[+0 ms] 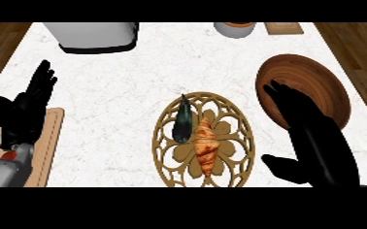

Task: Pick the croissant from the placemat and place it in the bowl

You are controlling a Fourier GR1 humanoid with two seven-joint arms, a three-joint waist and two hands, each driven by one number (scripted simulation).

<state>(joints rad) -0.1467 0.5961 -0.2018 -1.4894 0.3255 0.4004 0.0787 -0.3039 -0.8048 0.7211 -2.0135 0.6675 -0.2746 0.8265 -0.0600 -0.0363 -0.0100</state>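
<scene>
Croissant (206,148) flat on the round lattice placemat (158,143), a little right of centre, lengthwise toward the near edge, not yet touched. Just beside it on the left, touching or nearly so, a dark eggplant-like thing (183,121); probably a distractor, so better approached from the right. Wooden bowl (315,77) right of the placemat and a little farther back, near enough to keep the carry short. Right hand (323,145) above the gap between placemat and bowl, overlapping the bowl's near rim, fingers straight and together, thumb splayed toward the croissant, holding nothing; seemingly posed for a reach, the grasp not begun. Left hand (32,99) at the view's left edge, fingers up and relaxed, held over a wooden board (52,136). Along the far edge, well apart from all this: a grey appliance (93,36), a cup (235,29), another small board (284,27)
</scene>
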